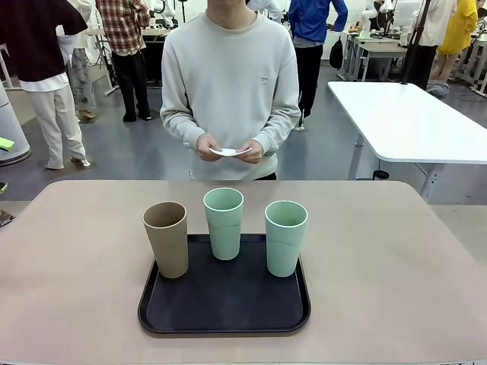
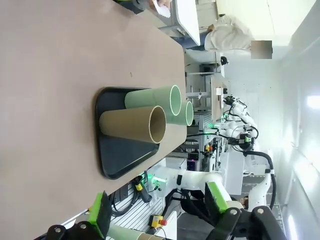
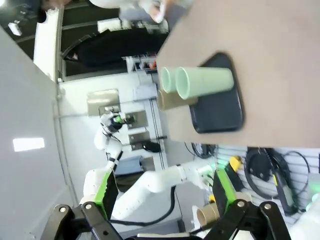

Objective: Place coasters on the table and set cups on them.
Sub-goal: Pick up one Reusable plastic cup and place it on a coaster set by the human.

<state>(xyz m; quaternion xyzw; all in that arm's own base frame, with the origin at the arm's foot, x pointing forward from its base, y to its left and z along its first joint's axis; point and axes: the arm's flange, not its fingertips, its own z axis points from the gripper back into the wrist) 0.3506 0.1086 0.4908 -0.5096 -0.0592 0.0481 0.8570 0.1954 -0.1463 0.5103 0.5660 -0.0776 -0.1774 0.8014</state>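
- While a person point(image 1: 228, 76) stands at the far edge of the table point(image 1: 76, 251) in the front view, both hands point(image 1: 251, 150) hold the white coasters point(image 1: 228, 152) at waist height, clear of the tabletop.
- Near the table's near edge, about midway along it, lies a black tray point(image 1: 224, 308) with three cups upright on it and apart from one another: the tan cup point(image 1: 166, 239) at the tray's far-left corner, the middle mint cup point(image 1: 224, 223) at its far edge, and the right mint cup point(image 1: 286, 237) toward its far-right corner.
- The left wrist view is rolled sideways. The left gripper point(image 2: 157, 210) has its green-padded fingers point(image 2: 100, 215) spread wide with nothing between them, well apart from the tray point(image 2: 120, 160). The tan cup point(image 2: 130, 125) is nearest, the middle mint cup point(image 2: 150, 98) is behind it, and the right mint cup point(image 2: 189, 113) is farthest. The coasters point(image 2: 161, 7) show small at the table's point(image 2: 50, 75) far edge.
- The right wrist view is also rolled. The right gripper point(image 3: 165, 192) has its fingers point(image 3: 223, 190) spread wide and holds nothing, well apart from the table point(image 3: 265, 45). On the tray point(image 3: 220, 112) the right mint cup point(image 3: 205, 81) is nearest, then the middle mint cup point(image 3: 167, 80), then the tan cup point(image 3: 172, 101).
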